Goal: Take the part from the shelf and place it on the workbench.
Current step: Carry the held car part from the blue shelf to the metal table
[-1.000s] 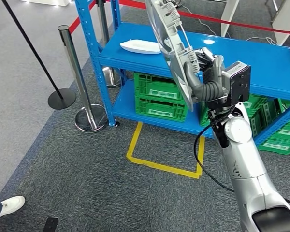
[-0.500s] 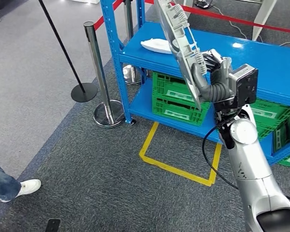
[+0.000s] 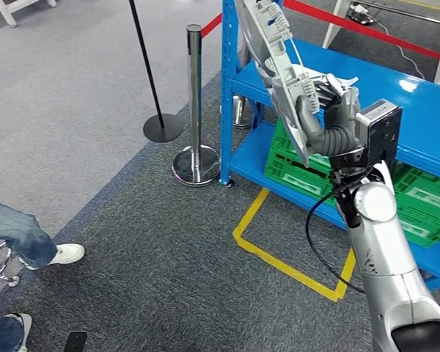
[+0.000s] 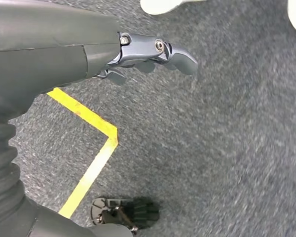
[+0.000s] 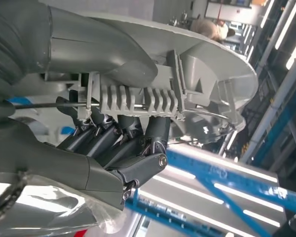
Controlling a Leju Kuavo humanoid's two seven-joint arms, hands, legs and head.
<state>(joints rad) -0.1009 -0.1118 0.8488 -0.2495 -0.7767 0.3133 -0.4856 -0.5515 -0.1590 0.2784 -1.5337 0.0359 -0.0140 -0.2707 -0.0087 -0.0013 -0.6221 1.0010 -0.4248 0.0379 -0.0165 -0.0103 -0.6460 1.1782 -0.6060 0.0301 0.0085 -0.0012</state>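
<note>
My right hand (image 3: 324, 117) grips a long grey plastic part (image 3: 273, 66) with ribs and clips, held up and tilted in front of the blue shelf (image 3: 372, 95). In the right wrist view the thumb lies over the part (image 5: 199, 69) and the dark fingers (image 5: 113, 143) curl under its ribbed edge. My left hand (image 4: 139, 54) hangs over the grey carpet with its fingers loosely extended and nothing in it.
Green crates (image 3: 295, 165) sit on the shelf's lower level. A chrome post (image 3: 194, 103) with red rope and a black stand (image 3: 162, 126) are left of the shelf. Yellow tape (image 3: 284, 257) marks the carpet. A person's leg and white shoe (image 3: 65, 254) are at the left.
The camera has turned left: shelf, posts and tape have slid right in the picture. The person's leg has come further into view. My right hand still holds the part.
</note>
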